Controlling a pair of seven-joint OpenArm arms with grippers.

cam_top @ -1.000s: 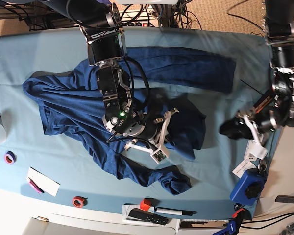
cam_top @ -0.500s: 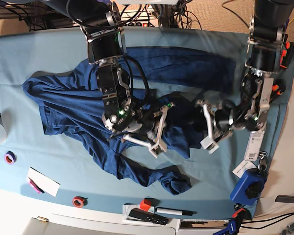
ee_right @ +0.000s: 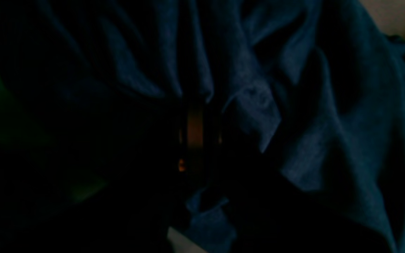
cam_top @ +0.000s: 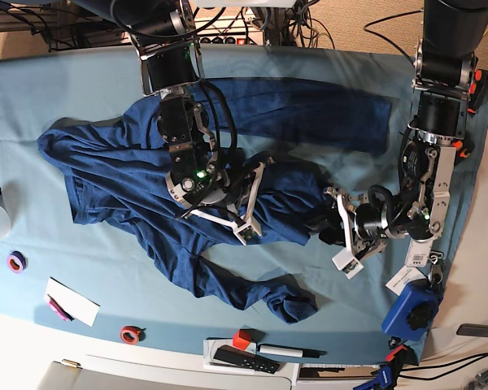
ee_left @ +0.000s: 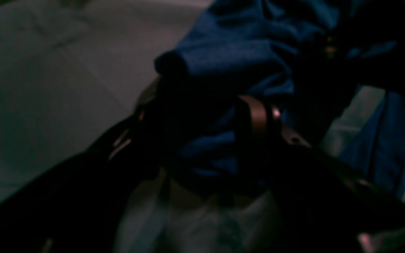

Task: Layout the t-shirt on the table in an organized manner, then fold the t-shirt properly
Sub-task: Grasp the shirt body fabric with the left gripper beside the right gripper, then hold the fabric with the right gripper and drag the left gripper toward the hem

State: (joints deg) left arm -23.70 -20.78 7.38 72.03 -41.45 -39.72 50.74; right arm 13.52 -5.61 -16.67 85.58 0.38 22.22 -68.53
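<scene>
The dark navy t-shirt [cam_top: 106, 171] lies crumpled across the middle of the teal table [cam_top: 65, 89]. One long sleeve [cam_top: 309, 110] stretches along the far side, and the other ends in a bunch [cam_top: 285, 301] near the front. My right gripper [cam_top: 248, 207] presses into the shirt's middle, shut on a pinch of fabric; in the right wrist view, folds [ee_right: 329, 140] converge on it [ee_right: 197, 130]. My left gripper [cam_top: 342, 236] is at the shirt's right edge. Its jaws stand about half open with a hump of the shirt [ee_left: 244, 45] between them.
Along the front edge lie a purple tape roll [cam_top: 16, 262], a white card [cam_top: 71, 301], a red tape roll [cam_top: 130, 334], a red cube [cam_top: 241, 339], a black remote [cam_top: 244, 358] and a marker [cam_top: 289, 351]. A blue device [cam_top: 412, 313] and paper tags [cam_top: 404, 279] sit front right.
My left arm has swung in from the table's right side to the shirt's right edge. The right gripper opened briefly, then closed again on the fabric, shifting slightly toward the far side.
</scene>
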